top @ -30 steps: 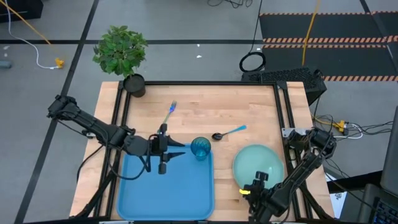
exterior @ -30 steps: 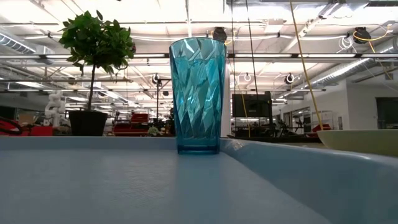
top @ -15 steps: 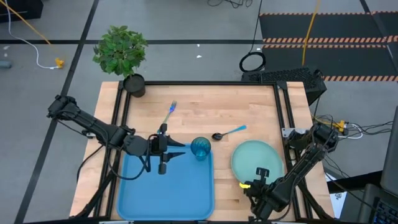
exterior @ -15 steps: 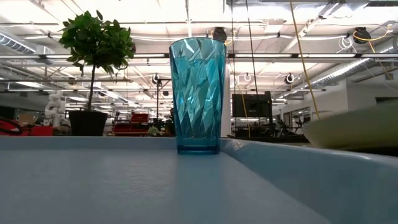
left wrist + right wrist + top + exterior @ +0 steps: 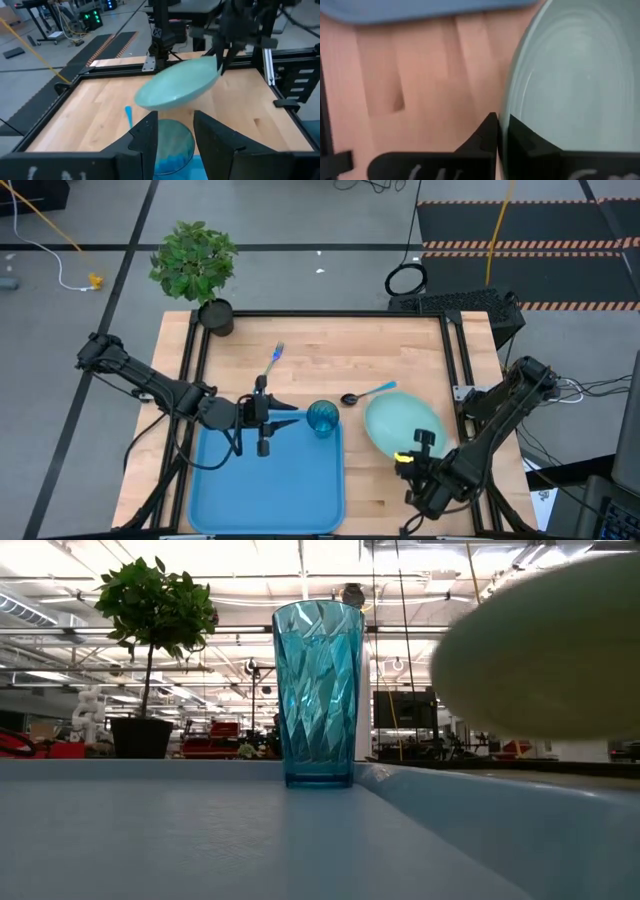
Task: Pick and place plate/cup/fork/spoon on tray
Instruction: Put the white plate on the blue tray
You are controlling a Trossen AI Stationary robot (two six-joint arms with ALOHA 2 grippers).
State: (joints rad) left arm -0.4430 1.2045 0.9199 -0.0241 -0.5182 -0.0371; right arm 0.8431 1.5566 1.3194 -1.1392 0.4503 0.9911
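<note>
My right gripper (image 5: pixel 413 448) is shut on the pale green plate (image 5: pixel 400 420), which hangs tilted above the table's right half, right of the blue tray (image 5: pixel 265 480). The low view shows the plate's underside (image 5: pixel 550 650). The teal cup (image 5: pixel 322 418) stands upright in the tray's far right corner. My left gripper (image 5: pixel 298 416) hovers open just left of the cup and touches nothing. The fork (image 5: pixel 275 360) lies on the wood beyond the tray. The spoon (image 5: pixel 367 393) lies on the wood at the plate's far side. My right gripper pinches the plate's rim (image 5: pixel 504 112) on its near side between its two fingers, one on each face. The fingers come slanting down from the table's near side. The plate is lifted clear of the table and tilted.
A potted plant (image 5: pixel 215 315) stands at the table's far left corner. A black frame rail (image 5: pixel 455 350) runs along the table's right edge. Bare wood lies between fork, spoon and the far edge.
My right gripper has taken hold of the plate's near rim and gone up. The plate, flat on the table a second ago, is now lifted clear and tilted, a little farther left and toward the far edge.
</note>
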